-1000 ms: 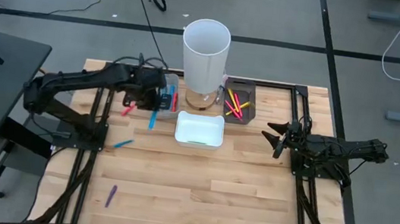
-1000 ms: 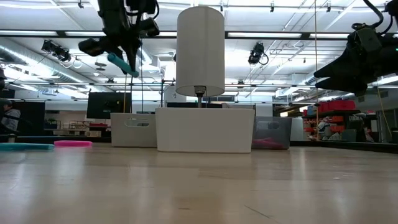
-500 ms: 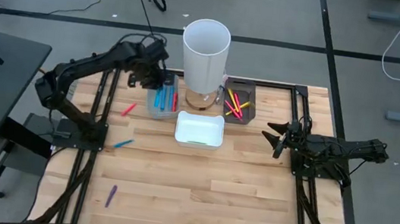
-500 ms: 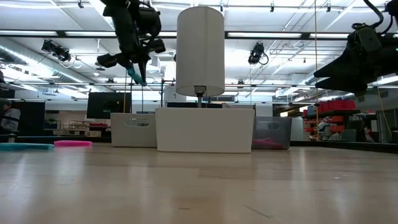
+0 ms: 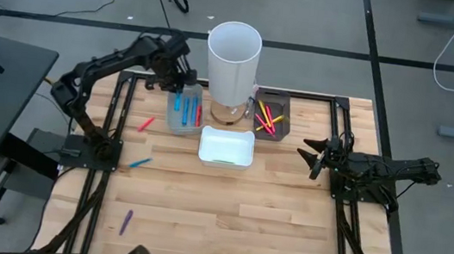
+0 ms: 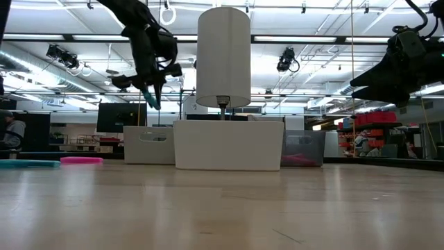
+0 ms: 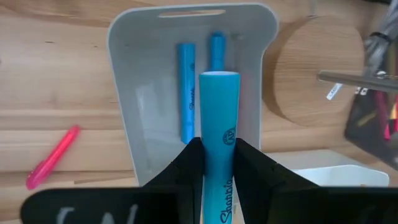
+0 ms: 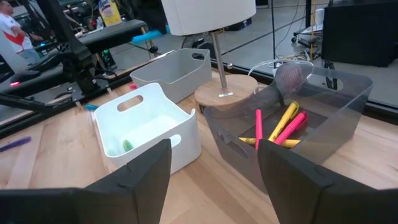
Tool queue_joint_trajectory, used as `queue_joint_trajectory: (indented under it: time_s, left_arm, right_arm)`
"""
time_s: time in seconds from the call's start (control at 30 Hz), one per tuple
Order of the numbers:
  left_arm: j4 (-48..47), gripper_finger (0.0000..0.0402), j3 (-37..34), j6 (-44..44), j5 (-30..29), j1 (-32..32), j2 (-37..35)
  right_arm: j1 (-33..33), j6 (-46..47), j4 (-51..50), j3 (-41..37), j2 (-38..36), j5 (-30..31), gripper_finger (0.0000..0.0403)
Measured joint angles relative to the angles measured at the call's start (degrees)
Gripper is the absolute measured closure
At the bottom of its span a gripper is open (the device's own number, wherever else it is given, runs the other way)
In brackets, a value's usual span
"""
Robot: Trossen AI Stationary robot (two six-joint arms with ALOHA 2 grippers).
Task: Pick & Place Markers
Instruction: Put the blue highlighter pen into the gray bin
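Note:
My left gripper (image 5: 179,78) (image 6: 149,89) is high above the light grey tray (image 5: 183,120) (image 7: 124,93) and shut on a blue marker (image 7: 217,118) (image 6: 151,101). Two blue markers (image 7: 186,93) lie flat inside that tray. A pink marker (image 5: 146,123), a blue one (image 5: 139,162) and a purple one (image 5: 126,221) lie on the table. The white tray (image 5: 226,148) holds a green marker (image 8: 127,145). The dark tray (image 5: 270,115) holds yellow and pink markers (image 8: 283,124). My right gripper (image 5: 314,159) (image 8: 214,180) waits open at the table's right. My left gripper pinches the blue marker's barrel (image 7: 217,162) between its two fingers (image 7: 189,165). The marker lies along the fingers and its free end (image 7: 219,78) sticks out past their tips. It comes from above, pointing down. The marker hangs lifted clear over the grey tray.
A tall white cylinder (image 5: 233,54) on a round wooden base (image 7: 311,74) stands right beside the grey tray, between it and the dark tray. Black frame rails (image 5: 114,130) run along both table sides. Bare wood lies toward the near edge.
My left gripper has carried the blue marker toward the far edge, from above the grey tray's near end to above its middle, and has turned so that the marker points more steeply down. It has stayed shut on the marker. The right arm has kept still.

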Motion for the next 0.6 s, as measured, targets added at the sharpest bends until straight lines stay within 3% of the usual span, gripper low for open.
queue_joint_trajectory:
  time_s: [0.6]
  left_arm:
    - [0.34,0.0331,-0.63,-1.16,-5.86,-1.19,6.11]
  right_arm:
    - [0.01,0.0,-0.02,0.0,0.0,0.0,0.016]
